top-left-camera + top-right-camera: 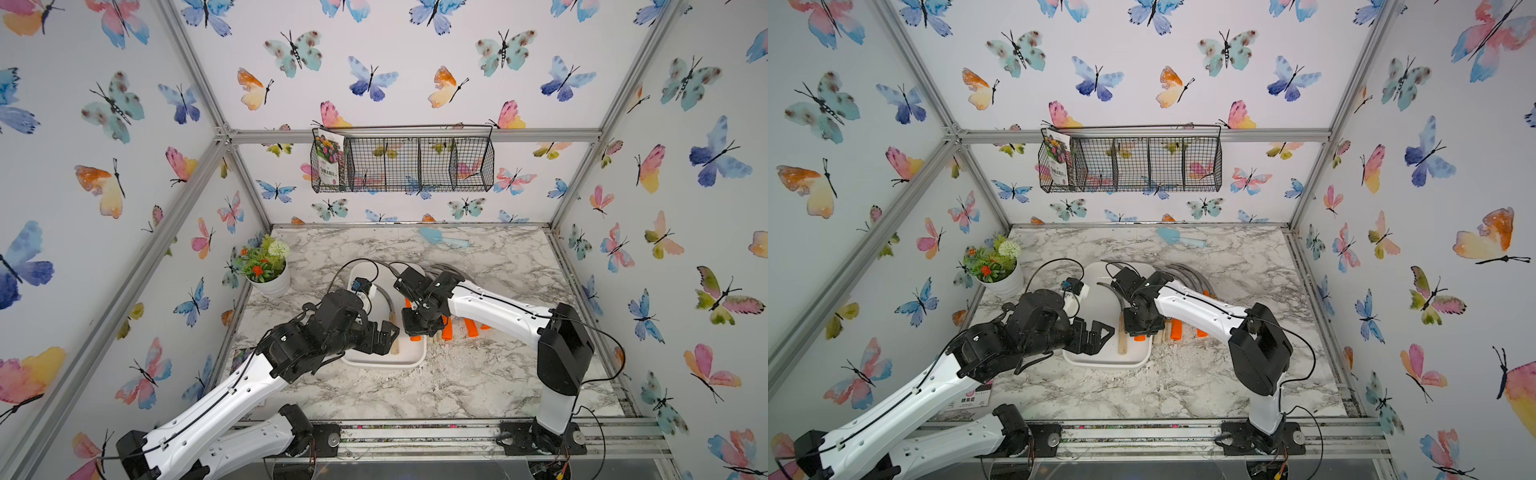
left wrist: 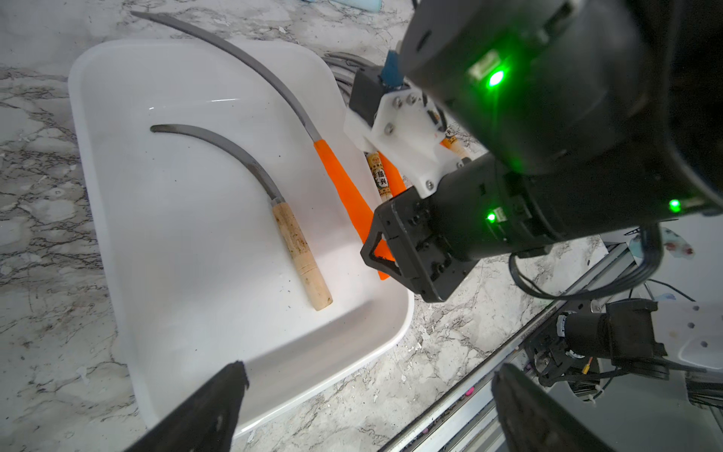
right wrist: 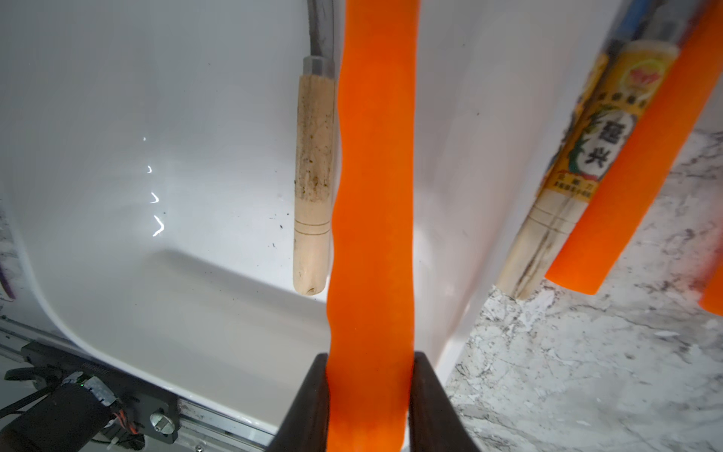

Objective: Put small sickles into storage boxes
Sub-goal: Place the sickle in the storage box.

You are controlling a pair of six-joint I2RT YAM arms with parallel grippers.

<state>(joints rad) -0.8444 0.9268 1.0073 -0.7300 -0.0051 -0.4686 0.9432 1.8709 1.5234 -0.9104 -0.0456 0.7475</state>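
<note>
Right gripper (image 3: 369,358) clamped on orange-handled sickle (image 2: 337,184) over right side of tray (image 2: 176,274) (blade tip beyond far edge); left gripper (image 2: 369,377) jaws apart. Released here, it could teeter out.

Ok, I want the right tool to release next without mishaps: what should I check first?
1. Right tool shut on the orange-handled sickle: ok.
2. Its handle above the white tray: ok.
3. Blade tip inside the tray's far rim: not ok, it looks past it.
4. Wooden-handled sickle lying flat in the tray: ok.
5. Left tool open, clear of the drop: ok.
</note>
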